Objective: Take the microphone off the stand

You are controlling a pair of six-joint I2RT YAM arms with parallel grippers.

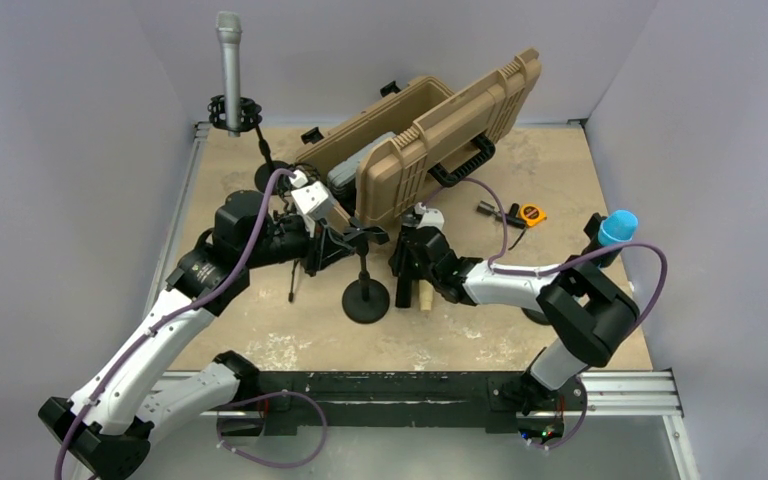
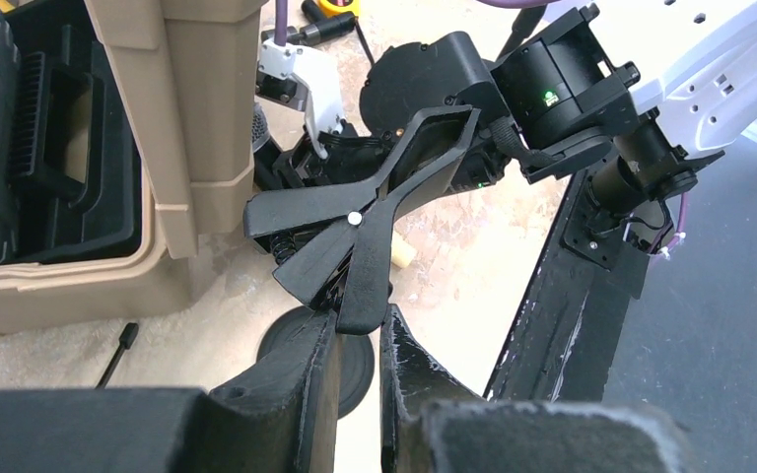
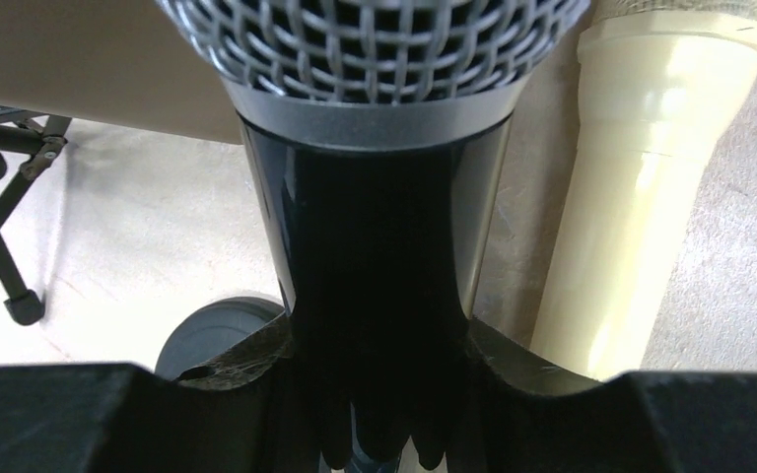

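A black microphone (image 3: 375,236) with a silver mesh head sits upright between my right gripper's (image 3: 379,335) fingers, which are opening around its body. In the top view the right gripper (image 1: 407,262) is just right of the small stand (image 1: 365,300) with a round black base. My left gripper (image 2: 360,317) is shut on the handle levers of the stand's black spring clip (image 2: 375,197); it also shows in the top view (image 1: 332,245). The clip's jaws are spread towards the right gripper. I cannot tell whether the microphone still touches the clip.
A cream microphone (image 3: 641,177) lies right beside the black one. An open tan hard case (image 1: 430,150) stands just behind both grippers. A grey microphone (image 1: 228,70) stands on another stand at the back left. A yellow tape measure (image 1: 532,214) lies at the right.
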